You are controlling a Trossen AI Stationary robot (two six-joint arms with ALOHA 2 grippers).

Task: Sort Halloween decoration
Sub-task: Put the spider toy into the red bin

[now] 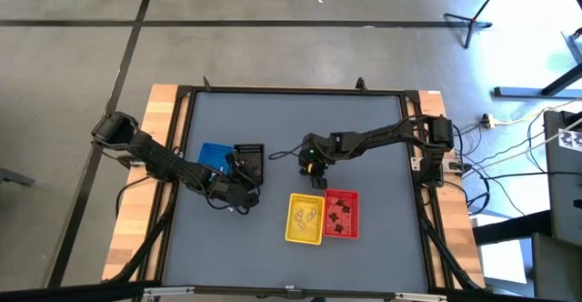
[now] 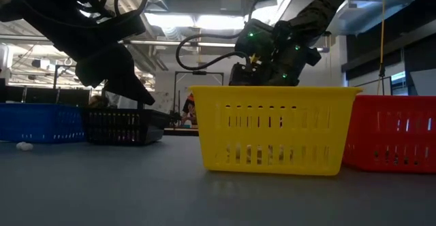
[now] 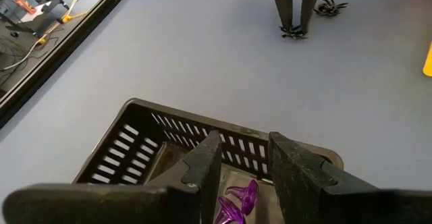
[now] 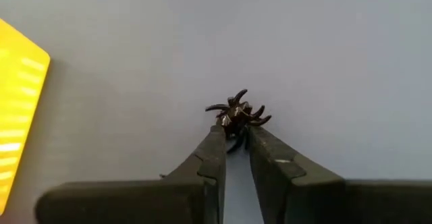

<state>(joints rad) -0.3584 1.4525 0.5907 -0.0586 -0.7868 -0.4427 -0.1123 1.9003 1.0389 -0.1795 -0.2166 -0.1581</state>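
Grey table, black many-legged spider (image 4: 236, 113)

Fig.: two arms over the table, grippers pointing down.
L arm reaches in from the table's left edge, elbow bent, wrist near mid-table toward the front edge; left gripper (image 3: 244, 166) hangs w/ fingers parted by a narrow gap, nothing between them. R arm stretches in from the right edge to table centre; right gripper (image 4: 233, 137) at the surface, fingertips pinched on a small black spider (image 4: 236, 113).
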